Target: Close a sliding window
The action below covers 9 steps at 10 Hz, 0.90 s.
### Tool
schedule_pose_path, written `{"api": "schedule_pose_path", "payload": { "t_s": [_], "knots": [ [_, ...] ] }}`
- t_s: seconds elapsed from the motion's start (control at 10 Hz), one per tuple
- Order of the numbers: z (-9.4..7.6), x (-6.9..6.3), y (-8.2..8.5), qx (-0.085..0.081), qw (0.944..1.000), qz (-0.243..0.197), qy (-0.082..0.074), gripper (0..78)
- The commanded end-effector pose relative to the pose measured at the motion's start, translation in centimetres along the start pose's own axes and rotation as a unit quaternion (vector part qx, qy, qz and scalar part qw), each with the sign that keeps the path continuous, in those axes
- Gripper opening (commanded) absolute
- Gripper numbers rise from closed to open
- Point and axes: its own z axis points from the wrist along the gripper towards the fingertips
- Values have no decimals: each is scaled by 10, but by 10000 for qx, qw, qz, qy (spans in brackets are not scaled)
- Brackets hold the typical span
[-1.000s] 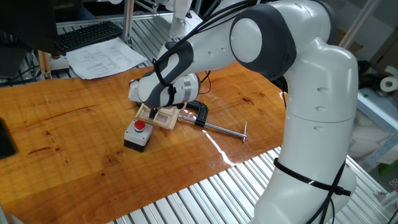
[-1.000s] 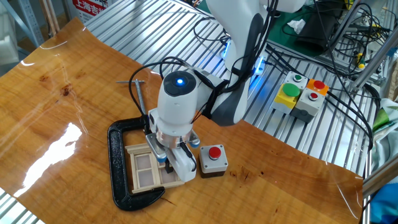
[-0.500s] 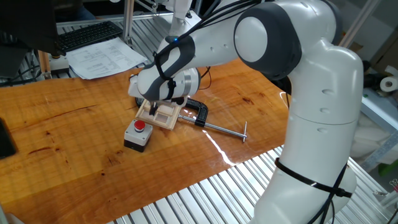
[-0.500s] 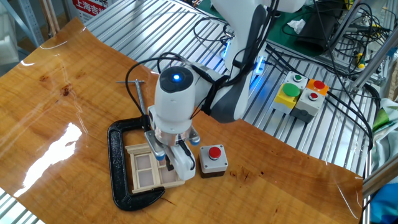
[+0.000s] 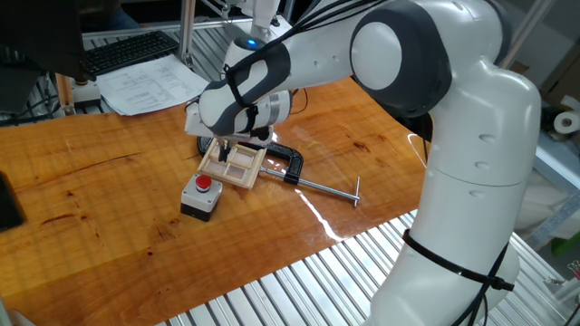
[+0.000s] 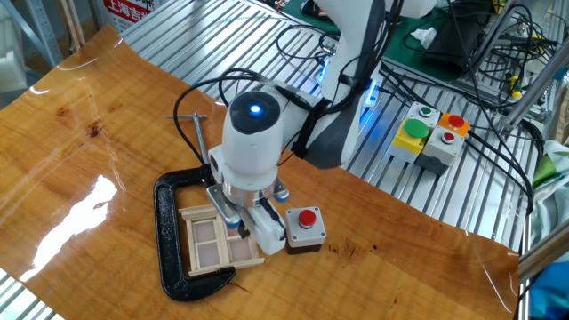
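Black C-clamp (image 6: 171,233) flat on wooden table (image 6: 80,142), long screw rod (image 5: 324,188) pointing toward table edge. Grey box (image 5: 199,198) with red button (image 5: 204,184) just beside clamp. Keyboard (image 5: 127,51), papers (image 5: 149,84) behind table. Button boxes (image 6: 430,135) on metal slats.

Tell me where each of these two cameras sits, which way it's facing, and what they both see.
One fixed view: raised at the table's long edge beside the robot's base, looking across the table toward a keyboard; the arm fills the right.
The other fixed view: high on the opposite side, looking down; only the wrist and forearm show, above the window.
Both share the gripper, window, clamp and button box.
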Motion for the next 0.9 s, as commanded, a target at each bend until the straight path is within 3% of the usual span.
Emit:
{"api": "schedule_pose_path", "payload": {
  "t_s": [0.1, 0.6, 0.9],
  "knots": [
    [-19, -1, 0, 132, 9988, -461, -56, 0],
    [-50, -1, -5, 135, 9915, -1291, -99, 0],
    [-52, -1, -5, 130, 9909, -1333, -99, 0]
  ]
}}
